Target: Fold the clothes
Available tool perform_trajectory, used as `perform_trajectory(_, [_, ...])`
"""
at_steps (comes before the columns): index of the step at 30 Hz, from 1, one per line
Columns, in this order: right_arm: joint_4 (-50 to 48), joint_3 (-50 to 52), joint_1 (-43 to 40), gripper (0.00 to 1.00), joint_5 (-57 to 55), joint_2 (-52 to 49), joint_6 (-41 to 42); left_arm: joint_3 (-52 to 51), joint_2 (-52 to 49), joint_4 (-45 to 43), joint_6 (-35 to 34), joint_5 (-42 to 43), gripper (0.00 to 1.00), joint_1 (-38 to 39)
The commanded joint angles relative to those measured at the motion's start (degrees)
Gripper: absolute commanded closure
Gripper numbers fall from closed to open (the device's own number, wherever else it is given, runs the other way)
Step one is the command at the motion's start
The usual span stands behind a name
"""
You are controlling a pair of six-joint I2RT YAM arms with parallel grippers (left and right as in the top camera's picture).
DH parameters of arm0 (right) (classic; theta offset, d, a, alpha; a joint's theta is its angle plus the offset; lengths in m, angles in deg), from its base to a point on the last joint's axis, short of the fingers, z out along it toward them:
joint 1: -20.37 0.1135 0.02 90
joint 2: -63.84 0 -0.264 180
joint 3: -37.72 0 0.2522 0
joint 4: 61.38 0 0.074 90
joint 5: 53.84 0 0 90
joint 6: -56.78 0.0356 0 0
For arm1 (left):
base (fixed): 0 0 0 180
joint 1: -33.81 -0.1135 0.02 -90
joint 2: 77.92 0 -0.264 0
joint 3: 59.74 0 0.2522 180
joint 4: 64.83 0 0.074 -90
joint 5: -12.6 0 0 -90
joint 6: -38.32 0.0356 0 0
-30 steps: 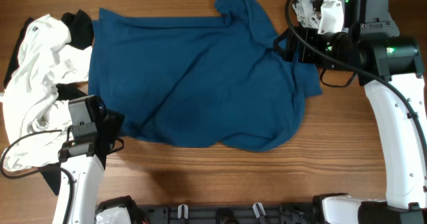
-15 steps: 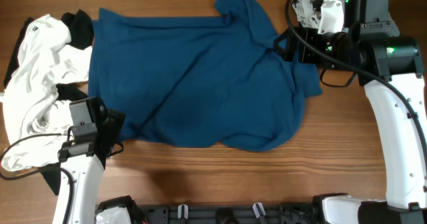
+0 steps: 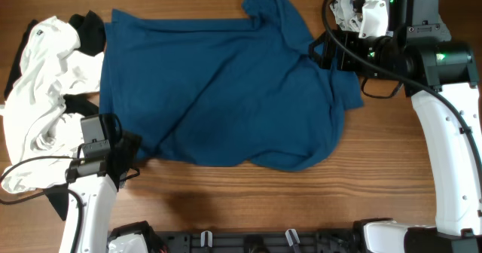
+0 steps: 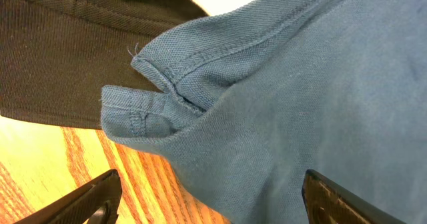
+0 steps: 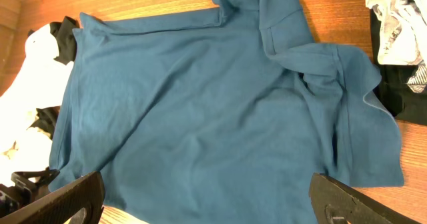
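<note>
Table (image 3: 241, 200): wooden.
Shirt (image 3: 226, 95): spread across table centre, wrinkled; no fold made, all folding left.
Right gripper (image 3: 320, 53): released, empty, at sleeve near far right corner.
Left gripper (image 3: 126, 151): released, straddling hem corner (image 4: 153, 97) near left front edge.
Left wrist only: hem slit stitching, black cloth (image 4: 67, 51) beside.

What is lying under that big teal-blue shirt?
The wooden table shows around the teal-blue shirt; a crumpled white cloth and a black cloth meet its left edge. Anything beneath is covered.
</note>
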Motion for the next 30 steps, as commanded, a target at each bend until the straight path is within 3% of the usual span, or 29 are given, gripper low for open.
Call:
perform_trajectory(1, [-0.3,0.5,0.5,0.02,0.4,-0.7,-1.1,1.1,-2.1,-0.3,-1.7,-1.5,0.13,-0.3])
perform_trajectory(11, [-0.2,0.5,0.5,0.01,0.3,-0.7,-1.1,1.1,-9.3,-4.4,-3.1,-1.0,0.13,-0.3])
perform_trajectory(30, [0.4,0.5,0.5,0.02,0.3,-0.7,-0.8,1.1,-12.7,-7.2,-3.1,-0.9,0.15,-0.3])
